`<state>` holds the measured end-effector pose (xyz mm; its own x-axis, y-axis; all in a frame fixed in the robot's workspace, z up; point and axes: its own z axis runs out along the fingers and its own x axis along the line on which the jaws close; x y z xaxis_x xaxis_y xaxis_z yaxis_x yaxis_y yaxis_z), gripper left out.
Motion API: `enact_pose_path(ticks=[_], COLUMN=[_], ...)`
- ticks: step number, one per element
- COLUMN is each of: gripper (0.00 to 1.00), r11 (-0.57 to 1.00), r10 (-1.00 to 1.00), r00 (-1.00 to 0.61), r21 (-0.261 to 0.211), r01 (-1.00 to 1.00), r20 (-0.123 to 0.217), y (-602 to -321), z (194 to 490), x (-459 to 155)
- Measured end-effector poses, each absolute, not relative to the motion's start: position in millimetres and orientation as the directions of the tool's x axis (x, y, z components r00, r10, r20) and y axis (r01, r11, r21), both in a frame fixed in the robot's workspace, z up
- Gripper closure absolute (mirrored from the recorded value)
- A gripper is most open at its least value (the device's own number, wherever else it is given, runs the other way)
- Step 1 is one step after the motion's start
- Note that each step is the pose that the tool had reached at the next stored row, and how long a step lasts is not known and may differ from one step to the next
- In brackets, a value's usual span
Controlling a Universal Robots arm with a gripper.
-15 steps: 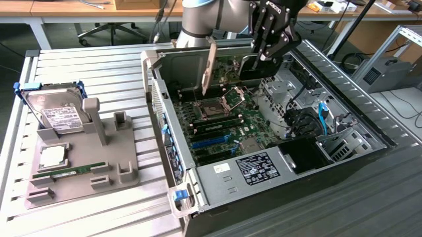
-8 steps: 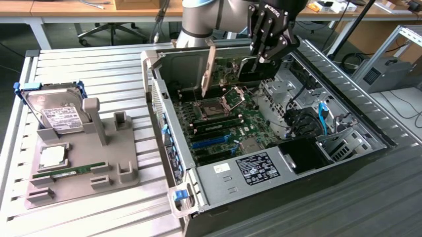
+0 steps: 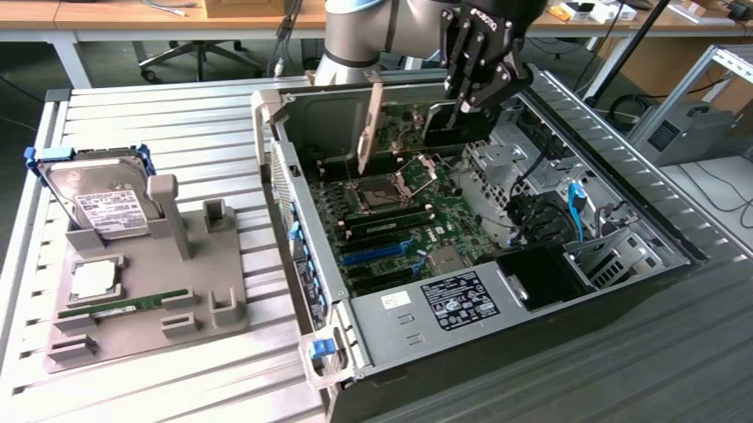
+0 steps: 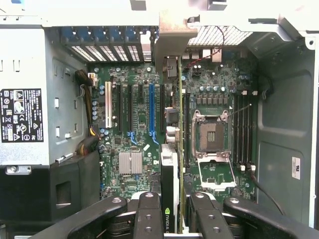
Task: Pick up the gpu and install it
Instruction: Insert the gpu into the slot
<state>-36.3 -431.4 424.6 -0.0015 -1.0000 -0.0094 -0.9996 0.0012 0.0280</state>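
The thin gpu card (image 3: 447, 130) (image 4: 172, 169), green board, black cooler, long silver bracket, hangs on edge inside the open grey metal computer case (image 3: 659, 238), over its green motherboard (image 3: 389, 220) (image 4: 134, 104); the black gripper (image 3: 471, 101) (image 4: 174, 215) pinches the card's top edge, fingers pressed against both faces.

The counter (image 3: 176, 115) is ribbed, pale metal with a brushed look. The computer case (image 3: 324, 119) is bare grey sheet metal with a dull sheen. Its motherboard (image 4: 134, 124) is glossy green circuit board. The gpu (image 4: 170, 184) has a matt black plastic cooler and a smooth silver metal bracket. The claw (image 4: 174, 204) is satin black. The holder (image 3: 218, 282) looks like matt grey plastic.
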Motion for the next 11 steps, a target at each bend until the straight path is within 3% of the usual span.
enact_pose_path(ticks=[11], gripper=[0.73], r11=[0.001], r10=[-1.000], r00=[-0.001], r21=[0.028], r01=[-1.000], r20=[-0.009], y=[-431.1], z=[424.6], x=[-40.1])
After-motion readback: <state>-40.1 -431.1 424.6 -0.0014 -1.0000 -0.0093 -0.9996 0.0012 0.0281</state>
